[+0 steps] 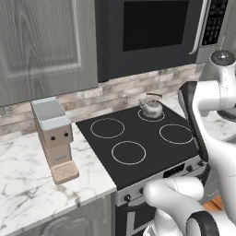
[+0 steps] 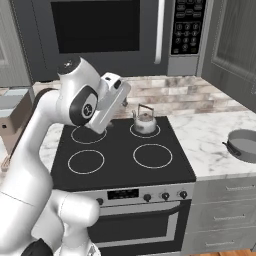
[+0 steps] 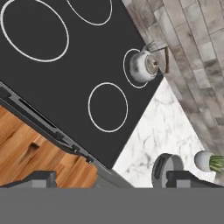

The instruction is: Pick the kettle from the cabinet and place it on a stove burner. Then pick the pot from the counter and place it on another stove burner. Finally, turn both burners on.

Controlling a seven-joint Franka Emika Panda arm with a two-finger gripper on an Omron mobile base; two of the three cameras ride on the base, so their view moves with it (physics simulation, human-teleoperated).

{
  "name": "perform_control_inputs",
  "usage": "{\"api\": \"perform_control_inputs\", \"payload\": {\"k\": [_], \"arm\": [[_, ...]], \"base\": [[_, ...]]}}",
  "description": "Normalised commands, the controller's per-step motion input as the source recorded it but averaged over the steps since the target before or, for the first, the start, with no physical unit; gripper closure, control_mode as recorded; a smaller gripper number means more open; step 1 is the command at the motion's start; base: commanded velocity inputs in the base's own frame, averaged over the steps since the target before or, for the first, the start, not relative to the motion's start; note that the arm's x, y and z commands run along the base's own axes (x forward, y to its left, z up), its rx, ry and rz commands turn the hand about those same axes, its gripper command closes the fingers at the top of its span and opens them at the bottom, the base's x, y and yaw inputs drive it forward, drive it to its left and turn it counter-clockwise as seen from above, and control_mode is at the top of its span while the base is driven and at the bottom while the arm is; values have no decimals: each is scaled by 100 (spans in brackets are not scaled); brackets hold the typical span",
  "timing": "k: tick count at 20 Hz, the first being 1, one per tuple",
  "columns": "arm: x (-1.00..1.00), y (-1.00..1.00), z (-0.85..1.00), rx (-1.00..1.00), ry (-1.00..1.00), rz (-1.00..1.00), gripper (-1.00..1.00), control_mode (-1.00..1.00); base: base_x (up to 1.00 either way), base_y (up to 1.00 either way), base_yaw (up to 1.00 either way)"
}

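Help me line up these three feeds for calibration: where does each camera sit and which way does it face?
Left base view: behind the arm's left, looking forward and down at the cooktop; white arm rises lower right.
Right base view: behind its right, same cooktop, pot on the counter; arm rises lower left.
Hand view: above, looking down; finger tips at the bottom.
All three share the kettle on the small back ring.

wall: brick backsplash (image 2: 190, 97) | above: black microwave (image 2: 100, 30) | floor: wood planks (image 3: 26, 153) | left: coffee machine (image 1: 54, 138)
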Motion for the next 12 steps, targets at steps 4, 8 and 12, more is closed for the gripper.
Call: {"api": "perform_control_inputs", "payload": {"k": [4, 8, 12], "arm": [[-22, 0, -31, 0, 1, 0, -100, -100], [-32, 0, -27, 0, -6, 0, -100, -100], [-24, 0, -18, 0, -19, 0, -100, -100]], "base": [[0, 0, 0], [0, 0, 0], [0, 0, 0]]}}
